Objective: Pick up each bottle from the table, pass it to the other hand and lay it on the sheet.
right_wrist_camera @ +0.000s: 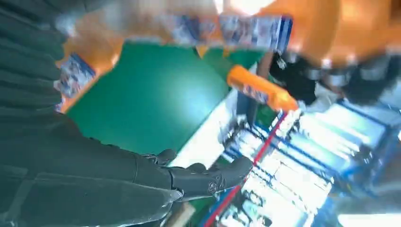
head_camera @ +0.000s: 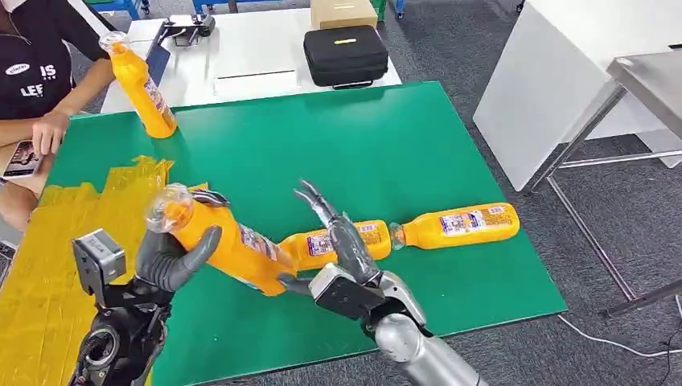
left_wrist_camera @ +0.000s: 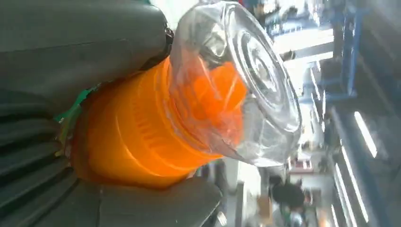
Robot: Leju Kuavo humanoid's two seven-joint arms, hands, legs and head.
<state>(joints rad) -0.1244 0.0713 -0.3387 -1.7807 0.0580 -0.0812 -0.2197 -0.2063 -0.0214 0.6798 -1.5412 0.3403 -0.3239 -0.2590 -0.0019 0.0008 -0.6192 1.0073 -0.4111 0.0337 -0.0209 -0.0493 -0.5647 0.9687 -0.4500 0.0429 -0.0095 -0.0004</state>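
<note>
My left hand [head_camera: 173, 257] grips an orange bottle [head_camera: 229, 241] around its upper body and holds it tilted above the green table [head_camera: 322, 137], clear cap [head_camera: 167, 207] toward the yellow sheet [head_camera: 56, 249]. The left wrist view shows that bottle's neck [left_wrist_camera: 137, 137] wedged between thumb and fingers [left_wrist_camera: 71, 47]. My right hand [head_camera: 342, 245] is open with fingers spread, right beside the bottle's base; whether it touches is unclear. Behind it two more bottles lie on the table, one partly hidden [head_camera: 366, 235], one further right [head_camera: 460, 225]. Another bottle [head_camera: 145, 84] stands upright at the far left.
A person [head_camera: 32, 72] sits at the table's far left corner with a phone [head_camera: 20, 159]. Behind the green table a white table [head_camera: 249, 48] carries a black case [head_camera: 346, 55] and a cardboard box [head_camera: 343, 12]. A white cabinet [head_camera: 547, 80] and metal table [head_camera: 651, 76] stand right.
</note>
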